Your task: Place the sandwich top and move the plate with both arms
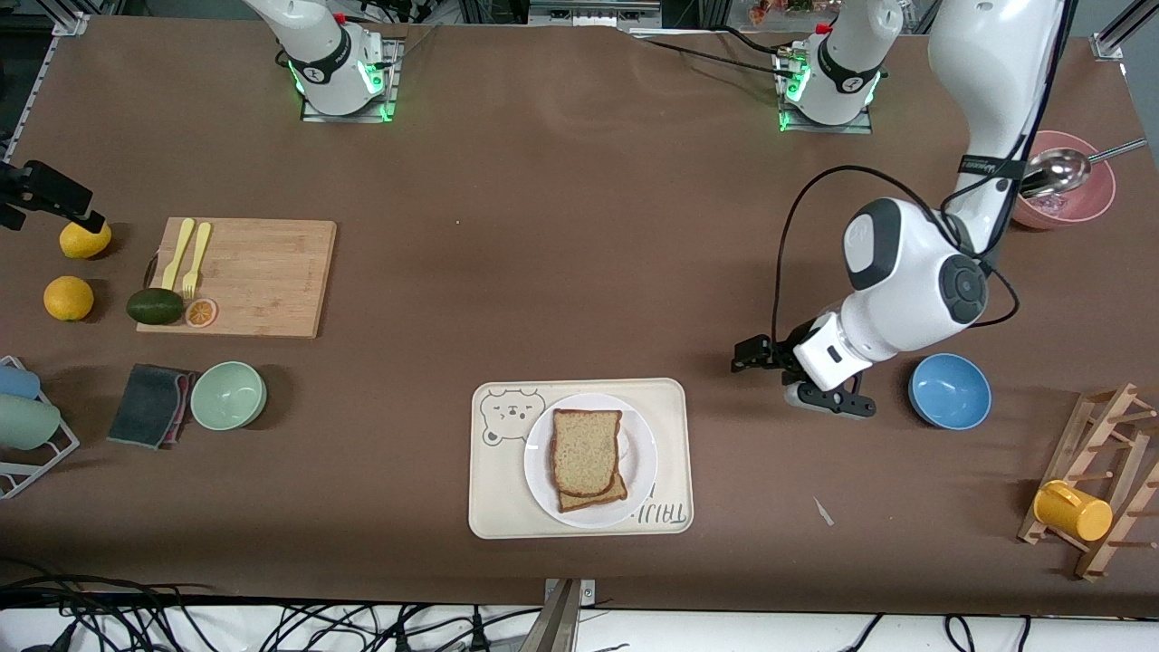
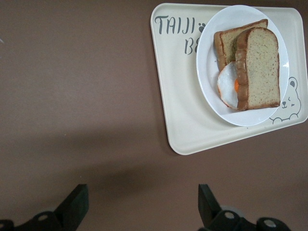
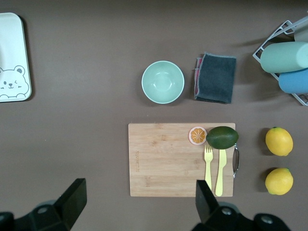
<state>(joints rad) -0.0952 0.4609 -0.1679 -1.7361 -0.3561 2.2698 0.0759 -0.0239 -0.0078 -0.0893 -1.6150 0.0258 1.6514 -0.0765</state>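
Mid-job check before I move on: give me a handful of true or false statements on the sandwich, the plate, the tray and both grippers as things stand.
1. The sandwich top lies on the stack on the plate. True.
2. The plate sits on the bare table. False: it sits on the bear tray.
3. The left gripper is shut on the plate. False: it is open, over bare table beside the tray.
4. The right gripper is open and holds nothing. True.
5. A fried egg shows under the top slice. True.

surface: brown table (image 1: pixel 561 226) | front edge: black cables (image 1: pixel 136 620) on white floor | light: even
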